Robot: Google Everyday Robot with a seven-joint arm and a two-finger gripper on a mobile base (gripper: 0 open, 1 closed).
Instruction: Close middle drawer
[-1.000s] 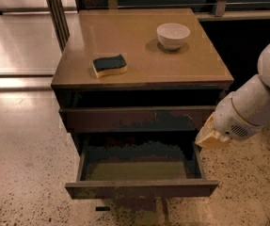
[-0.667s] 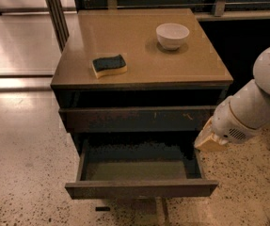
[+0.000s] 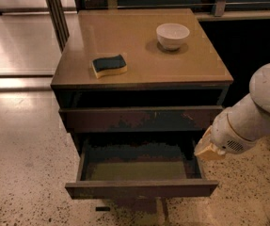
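Note:
The middle drawer (image 3: 141, 189) stands pulled far out of the dark-brown cabinet (image 3: 141, 119). Its plain front faces me and its olive-brown inner floor (image 3: 137, 170) shows and holds nothing. The front above it (image 3: 141, 119) is nearly flush and has pale scratch marks. My gripper (image 3: 209, 149), tan at its tip on a white arm (image 3: 252, 117), hangs just off the drawer's right side, level with its rear half. It is close to the drawer's right wall and holds nothing that I can see. The lowest front is hidden under the open drawer.
On the cabinet top lie a blue-and-yellow sponge (image 3: 109, 65) at the left front and a white bowl (image 3: 172, 35) at the right back. Speckled floor (image 3: 21, 173) surrounds the cabinet. A metal post (image 3: 55, 13) stands behind it at the left.
The arm has drifted slightly down beside the drawer's right side. The drawer stays equally far out. Sponge and bowl have not moved.

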